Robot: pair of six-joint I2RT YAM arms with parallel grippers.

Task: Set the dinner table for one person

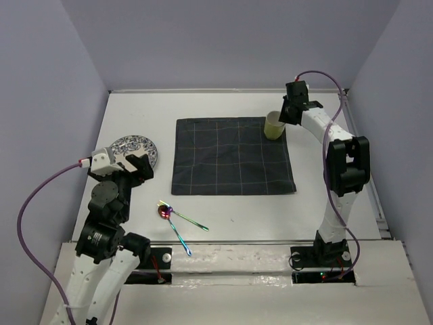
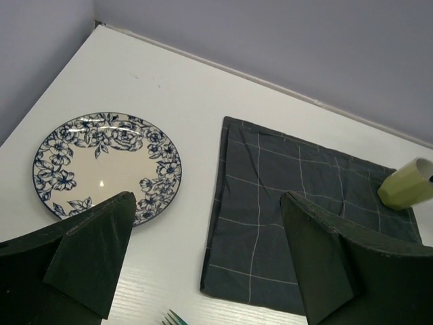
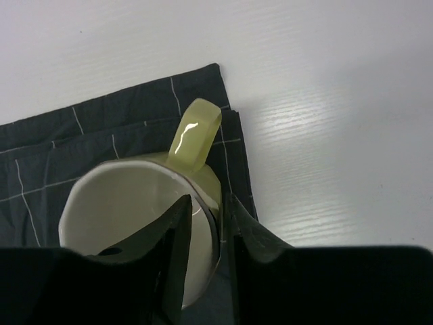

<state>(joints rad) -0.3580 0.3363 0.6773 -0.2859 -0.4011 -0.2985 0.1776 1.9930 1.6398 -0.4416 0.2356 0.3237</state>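
Right end effector (image 3: 208, 211) letting go of the mug (image 3: 125, 203) rim, we judge, to leave it upright at the cloth (image 3: 101, 128) corner.

Boxed in pale lilac: the back wall (image 1: 230, 40) runs across the top of the frame, the left wall (image 1: 40, 101) and right wall (image 1: 399, 81) down either edge; a white table (image 1: 270, 217) fills the centre, meeting the back wall at a thin seam; light soft and even.
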